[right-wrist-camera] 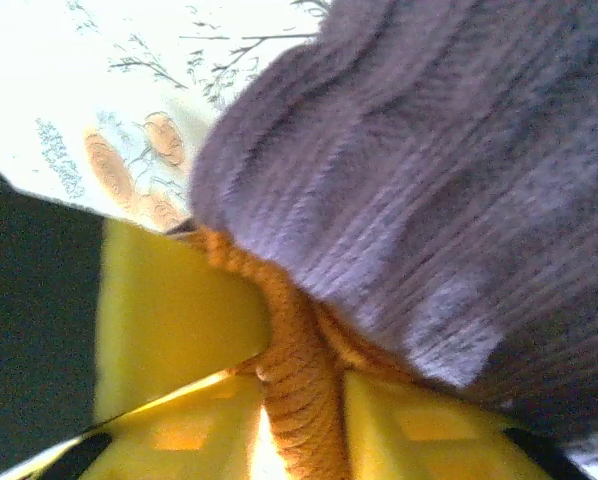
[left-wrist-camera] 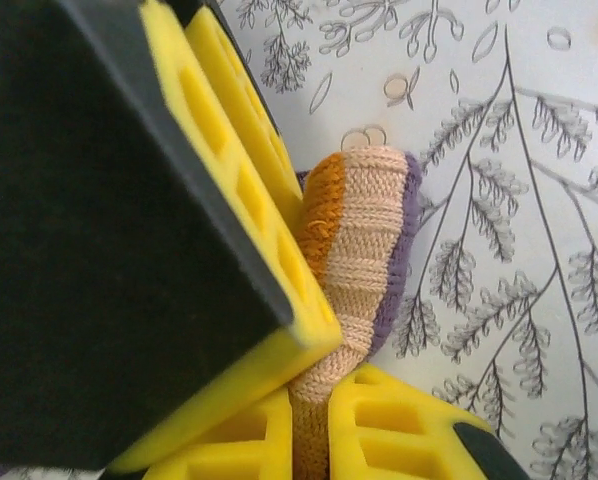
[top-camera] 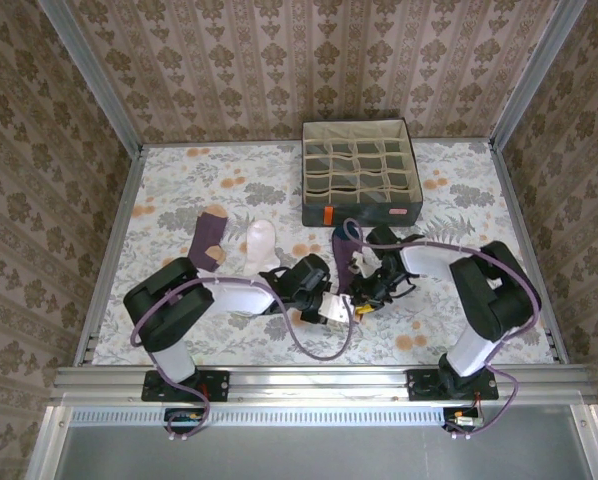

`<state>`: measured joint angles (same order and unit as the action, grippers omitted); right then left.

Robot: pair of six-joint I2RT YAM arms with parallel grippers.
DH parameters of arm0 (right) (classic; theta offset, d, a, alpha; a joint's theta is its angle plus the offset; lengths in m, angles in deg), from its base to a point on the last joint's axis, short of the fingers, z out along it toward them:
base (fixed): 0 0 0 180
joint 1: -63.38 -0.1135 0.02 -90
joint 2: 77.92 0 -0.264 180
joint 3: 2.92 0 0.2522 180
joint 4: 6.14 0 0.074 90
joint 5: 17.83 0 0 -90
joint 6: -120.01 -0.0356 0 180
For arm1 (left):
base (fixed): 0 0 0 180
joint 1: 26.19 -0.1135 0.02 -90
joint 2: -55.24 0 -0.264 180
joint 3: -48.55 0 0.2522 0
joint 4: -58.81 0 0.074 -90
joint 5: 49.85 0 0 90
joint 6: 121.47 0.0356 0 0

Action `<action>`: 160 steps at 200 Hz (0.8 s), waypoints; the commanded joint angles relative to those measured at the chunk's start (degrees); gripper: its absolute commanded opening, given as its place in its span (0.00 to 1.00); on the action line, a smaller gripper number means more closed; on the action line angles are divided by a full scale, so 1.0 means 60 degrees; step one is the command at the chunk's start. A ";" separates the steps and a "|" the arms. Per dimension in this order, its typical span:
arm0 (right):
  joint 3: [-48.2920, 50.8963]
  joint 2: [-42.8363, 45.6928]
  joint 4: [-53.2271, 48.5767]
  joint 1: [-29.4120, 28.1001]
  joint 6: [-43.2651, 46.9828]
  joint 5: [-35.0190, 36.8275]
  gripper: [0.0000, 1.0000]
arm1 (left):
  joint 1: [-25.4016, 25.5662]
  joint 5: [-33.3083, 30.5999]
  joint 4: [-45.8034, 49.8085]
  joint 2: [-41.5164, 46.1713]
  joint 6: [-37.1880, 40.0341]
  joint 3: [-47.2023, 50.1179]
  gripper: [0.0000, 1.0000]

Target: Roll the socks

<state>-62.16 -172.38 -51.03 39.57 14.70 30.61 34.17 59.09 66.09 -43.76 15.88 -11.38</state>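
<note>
Left end effector [left-wrist-camera: 314, 435] pinches the purple sock [left-wrist-camera: 364, 250]. Right end effector [right-wrist-camera: 301, 425] straddles that sock's orange cuff [right-wrist-camera: 291, 380]; we cannot tell whether it clamps.

- No word, number or brand can be read in any view.
- Grey fabric box [top-camera: 364, 213] — a small orange tag [top-camera: 328, 215] sits on its front wall, too small to tell whether it bears lettering.
- Small labels at the arm bases [top-camera: 184, 414] — blurred, not legible.
</note>
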 commanded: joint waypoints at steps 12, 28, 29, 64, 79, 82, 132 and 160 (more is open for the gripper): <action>0.0850 0.1292 0.1214 0.0203 -0.0621 0.0589 0.41 | -0.0045 0.1400 0.2706 -0.0663 -0.1473 -0.0476 0.00; 0.1282 0.1873 0.1714 0.0204 -0.0876 0.0807 0.42 | -0.0269 0.1900 0.3092 -0.0842 -0.2090 -0.0795 0.00; 0.1310 0.1908 0.1745 0.0197 -0.0898 0.0828 0.42 | -0.0279 0.1935 0.3111 -0.0857 -0.2127 -0.0812 0.00; 0.2184 0.3167 0.2587 0.0202 -0.1322 0.1253 0.44 | -0.0921 0.3233 0.4064 -0.1443 -0.3214 -0.1648 0.00; 0.2430 0.3556 0.2759 0.0201 -0.1389 0.1283 0.44 | -0.1212 0.3724 0.4291 -0.1671 -0.3620 -0.1903 0.00; 0.2468 0.3615 0.2758 0.0204 -0.1389 0.1287 0.44 | -0.1263 0.3812 0.4325 -0.1722 -0.3691 -0.1964 0.00; 0.2722 0.3671 0.2833 0.0175 -0.1330 0.1233 0.46 | -0.1747 0.4640 0.4789 -0.2381 -0.4453 -0.2646 0.00; 0.2565 0.3201 0.3032 -0.0030 -0.1377 0.0978 0.46 | -0.1812 0.4749 0.4869 -0.2645 -0.4969 -0.2933 0.00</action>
<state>-46.51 -151.00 -34.55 40.55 7.20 37.43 23.59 87.53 89.07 -56.59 -9.41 -28.50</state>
